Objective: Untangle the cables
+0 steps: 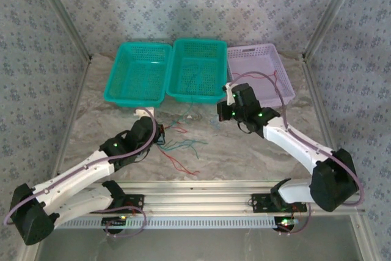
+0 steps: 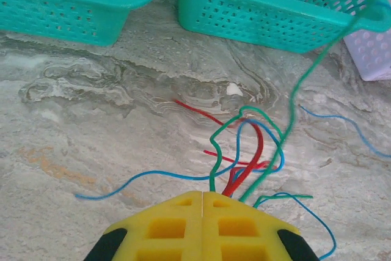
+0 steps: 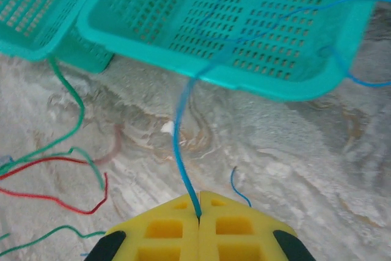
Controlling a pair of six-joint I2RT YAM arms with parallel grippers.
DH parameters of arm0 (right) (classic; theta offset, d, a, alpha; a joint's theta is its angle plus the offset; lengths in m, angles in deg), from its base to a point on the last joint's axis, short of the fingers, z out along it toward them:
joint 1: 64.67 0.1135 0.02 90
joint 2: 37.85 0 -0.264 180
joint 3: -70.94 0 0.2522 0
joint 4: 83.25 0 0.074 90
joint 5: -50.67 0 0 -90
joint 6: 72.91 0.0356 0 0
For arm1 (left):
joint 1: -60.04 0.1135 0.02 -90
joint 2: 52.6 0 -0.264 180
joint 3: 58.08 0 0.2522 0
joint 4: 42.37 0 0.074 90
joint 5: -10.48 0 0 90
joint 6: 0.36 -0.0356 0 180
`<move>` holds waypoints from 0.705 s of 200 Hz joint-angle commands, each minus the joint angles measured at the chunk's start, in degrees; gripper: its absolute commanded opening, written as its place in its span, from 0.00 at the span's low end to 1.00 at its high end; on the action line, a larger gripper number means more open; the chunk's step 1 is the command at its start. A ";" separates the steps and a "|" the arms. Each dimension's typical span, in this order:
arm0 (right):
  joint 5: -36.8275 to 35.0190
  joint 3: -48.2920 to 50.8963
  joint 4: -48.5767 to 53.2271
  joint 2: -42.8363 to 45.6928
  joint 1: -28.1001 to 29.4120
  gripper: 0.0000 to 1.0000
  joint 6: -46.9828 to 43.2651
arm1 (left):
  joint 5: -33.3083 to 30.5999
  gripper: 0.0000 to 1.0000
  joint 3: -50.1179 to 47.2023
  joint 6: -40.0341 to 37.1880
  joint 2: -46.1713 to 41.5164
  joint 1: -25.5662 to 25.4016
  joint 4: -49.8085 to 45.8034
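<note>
**Both claws clenched on thin wire, knot in front of the basket**

The cables [image 2: 250, 145] hung as a loose red, blue and green knot from the left gripper, just in front of the middle teal basket [image 2: 256, 16]. One green strand rose toward its rim. The left gripper [image 2: 201, 195] was clenched, and red and green strands ran in at its tips, apparently pinched. The right gripper [image 3: 198, 198] was clamped on the blue cable [image 3: 180, 145], which led up over the basket's front wall.

Judged light, limp and slippery, and easily cinched tighter. Best gripped near a free end, away from the knot.
</note>
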 commanded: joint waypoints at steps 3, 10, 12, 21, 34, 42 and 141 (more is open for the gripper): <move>-2.68 0.98 1.23 3.24 -1.40 0.00 2.53 | -1.24 0.00 -0.06 -1.07 -1.01 0.52 -1.47; -3.12 1.14 1.20 4.11 -1.80 0.00 2.75 | -1.23 0.00 -0.03 -1.17 -0.92 0.47 -1.61; -3.16 1.13 1.23 4.27 -1.92 0.00 2.80 | -1.30 0.00 -0.03 -1.22 -0.96 0.47 -1.65; -3.35 1.19 1.48 5.03 -2.49 0.00 3.23 | -1.32 0.00 -0.03 -1.31 -1.00 0.53 -1.74; -2.35 1.23 1.17 5.86 -3.17 0.00 3.51 | -1.28 0.00 -0.10 -1.27 -1.09 0.65 -1.72; -1.76 1.00 1.36 6.16 -3.31 0.00 3.46 | -1.32 0.00 -0.12 -1.34 -1.09 0.66 -1.74; 2.80 -7.36 4.32 9.42 -1.92 0.00 3.34 | -1.05 0.00 -0.58 -1.19 -1.05 0.85 -1.33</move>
